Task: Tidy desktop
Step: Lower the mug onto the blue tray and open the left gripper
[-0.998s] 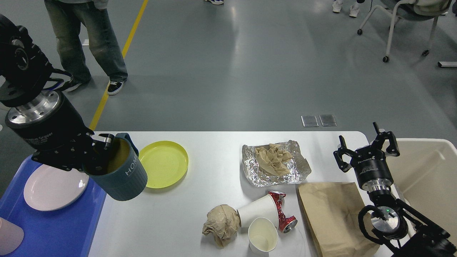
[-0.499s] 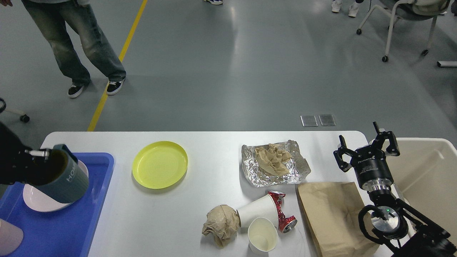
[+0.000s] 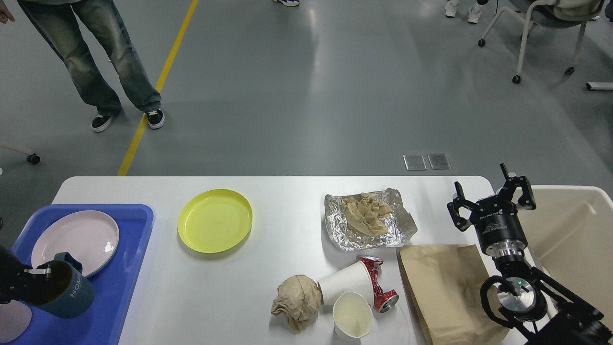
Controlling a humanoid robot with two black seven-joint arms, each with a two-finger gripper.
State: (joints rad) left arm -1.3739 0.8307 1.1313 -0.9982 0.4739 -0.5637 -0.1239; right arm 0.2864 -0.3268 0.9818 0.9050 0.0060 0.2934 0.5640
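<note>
The white desktop carries a yellow plate, a foil sheet with a crumpled brown napkin, a brown paper ball, two paper cups, a crushed red can and a flat brown paper bag. My left gripper is at the far left edge, shut on the rim of a teal mug low over the blue tray. My right gripper stands open and empty above the bag's far end.
A pink plate lies in the tray, and a pale pink object shows at its near corner. A cream bin stands right of the table. A person's legs are on the floor beyond the far left corner.
My left arm has carried the teal mug from beside the yellow plate leftward and down, past the pink plate, to the tray's near part. The right arm has not moved.
</note>
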